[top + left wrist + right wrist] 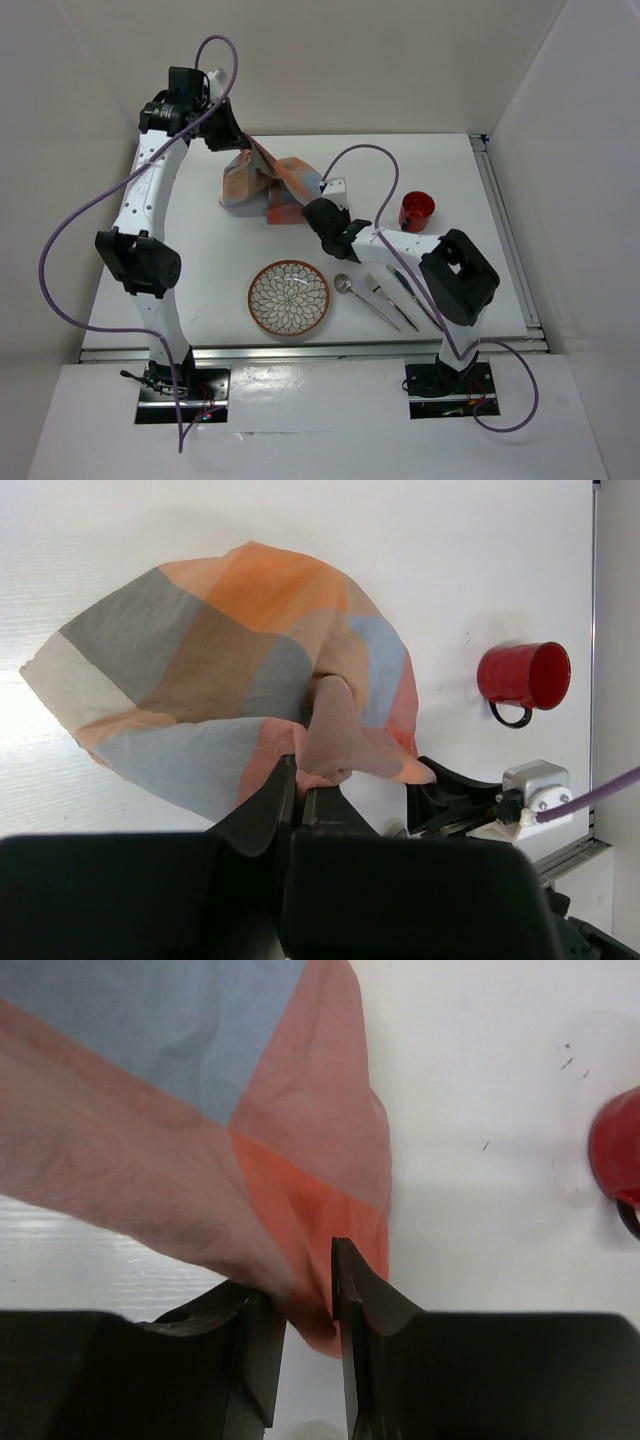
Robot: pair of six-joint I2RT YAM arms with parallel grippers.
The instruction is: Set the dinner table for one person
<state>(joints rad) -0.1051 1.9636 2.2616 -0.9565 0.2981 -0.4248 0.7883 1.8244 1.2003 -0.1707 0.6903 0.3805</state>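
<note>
The orange, blue and grey checked placemat (268,186) hangs bunched above the back of the white dinner table (200,250). My left gripper (238,146) is shut on its upper corner, and in the left wrist view the cloth (220,660) drapes down from the closed jaws (298,782). My right gripper (314,212) is at the cloth's lower right corner. In the right wrist view its narrow jaws (308,1282) are open around an orange fold of the placemat (200,1090).
A patterned plate (289,296) sits near the front edge, with a spoon (343,284), fork (385,300) and knife (410,290) lying to its right. A red mug (416,210) stands right of the right gripper, also visible as the mug (523,675).
</note>
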